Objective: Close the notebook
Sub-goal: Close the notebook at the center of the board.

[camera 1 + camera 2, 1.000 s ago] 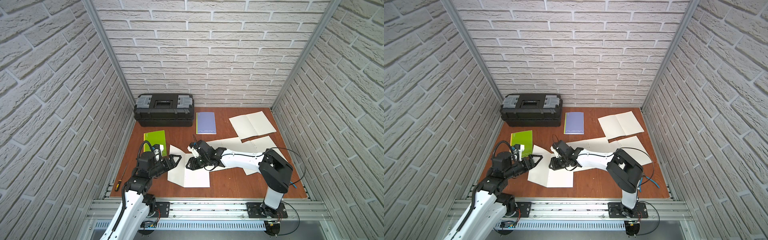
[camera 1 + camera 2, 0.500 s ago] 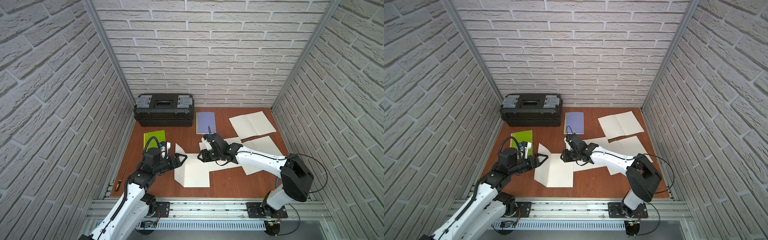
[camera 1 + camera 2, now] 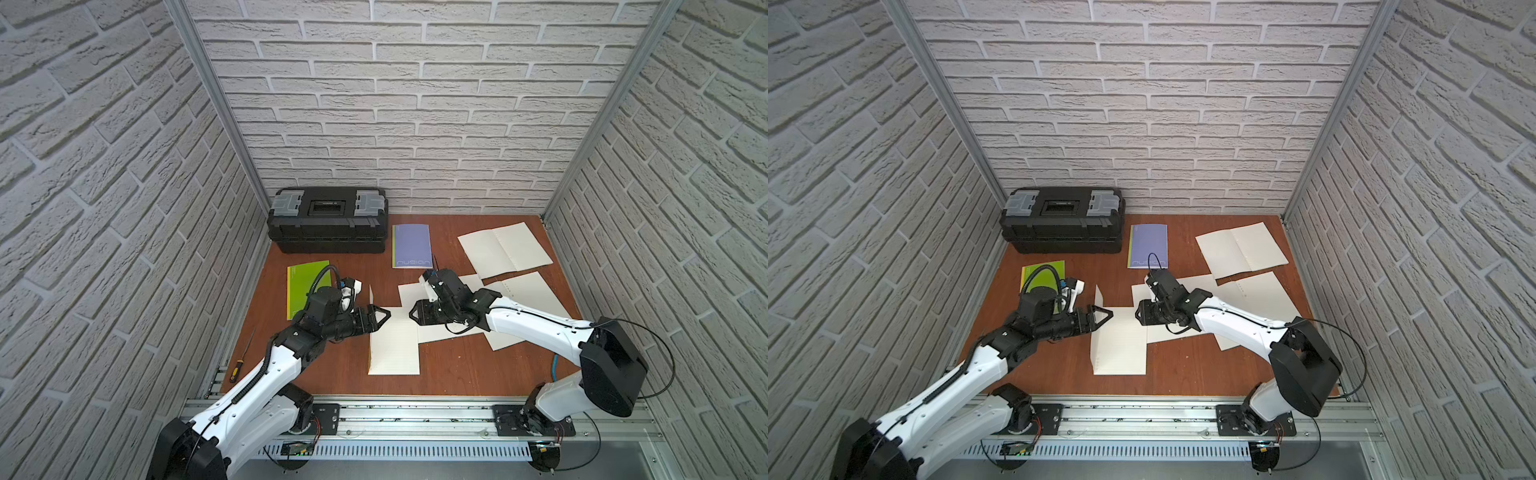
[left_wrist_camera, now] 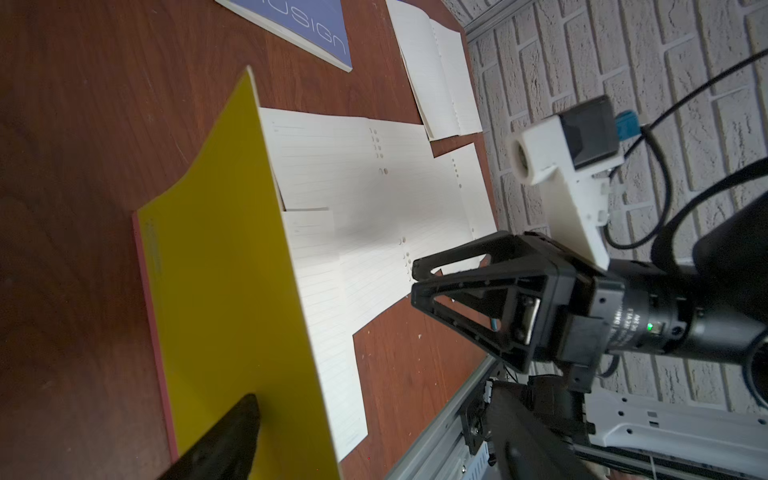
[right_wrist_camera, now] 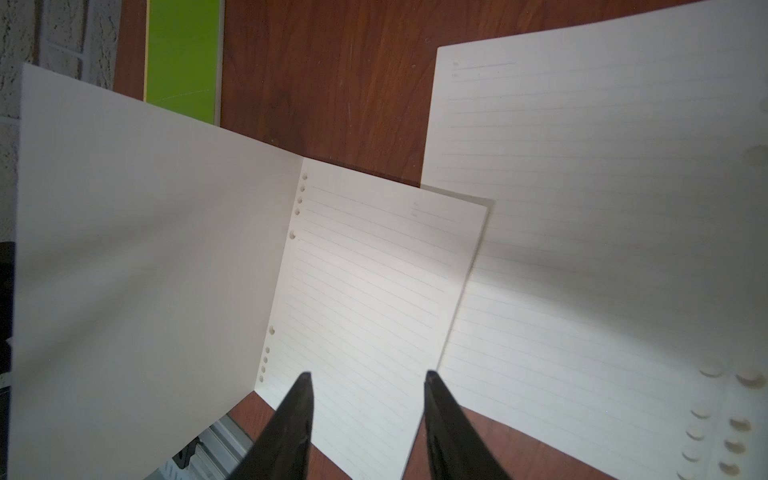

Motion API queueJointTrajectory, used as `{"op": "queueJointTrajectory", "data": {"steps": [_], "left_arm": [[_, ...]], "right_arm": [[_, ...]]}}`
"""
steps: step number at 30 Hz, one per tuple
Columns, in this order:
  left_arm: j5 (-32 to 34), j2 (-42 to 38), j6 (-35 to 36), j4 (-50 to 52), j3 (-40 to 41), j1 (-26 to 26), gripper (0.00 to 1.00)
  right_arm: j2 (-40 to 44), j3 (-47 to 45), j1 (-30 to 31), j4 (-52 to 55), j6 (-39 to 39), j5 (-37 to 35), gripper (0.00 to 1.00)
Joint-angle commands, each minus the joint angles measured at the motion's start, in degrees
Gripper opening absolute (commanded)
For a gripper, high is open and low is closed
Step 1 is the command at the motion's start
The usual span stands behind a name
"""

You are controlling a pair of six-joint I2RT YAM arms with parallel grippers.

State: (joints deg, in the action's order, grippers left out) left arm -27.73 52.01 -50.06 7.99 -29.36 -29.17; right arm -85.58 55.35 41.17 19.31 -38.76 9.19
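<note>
One notebook (image 3: 395,347) under left hand (image 3: 384,315), right hand (image 3: 412,313)

The whole scene is viewed steeply from high at the front in both top views, facing the back wall (image 3: 415,104). The surface (image 4: 83,124) is seen close up and obliquely from each wrist; the notebook (image 5: 374,270) is shared by all four views

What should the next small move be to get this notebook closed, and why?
Probably the left gripper tipping the yellow cover over toward the right gripper, which is open and holds nothing. The cover stands nearly upright beside the lined page, with a left finger at its outer face.
</note>
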Motion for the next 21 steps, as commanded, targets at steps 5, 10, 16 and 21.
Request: {"op": "queueJointTrajectory", "data": {"steps": [5,10,16,21], "left_arm": [[0.09,6.5,1.9,-7.56,-3.74,-3.67,0.87],[-1.04,10.76,1.81,-10.8,-4.34,-5.09,0.87],[-1.11,13.08,2.17,-12.34,-4.12,-5.46,0.87],[-1.07,15.99,2.16,-12.91,-4.03,-5.57,0.87]], "right_arm": [[3.38,-1.69,-1.57,0.53,0.25,-1.37,0.46],[4.09,-2.35,-2.38,1.12,0.43,-1.72,0.46],[4.82,-2.93,-3.85,1.65,0.64,-1.48,0.47],[4.78,-2.62,-4.82,2.33,1.17,-1.3,0.48]]}}
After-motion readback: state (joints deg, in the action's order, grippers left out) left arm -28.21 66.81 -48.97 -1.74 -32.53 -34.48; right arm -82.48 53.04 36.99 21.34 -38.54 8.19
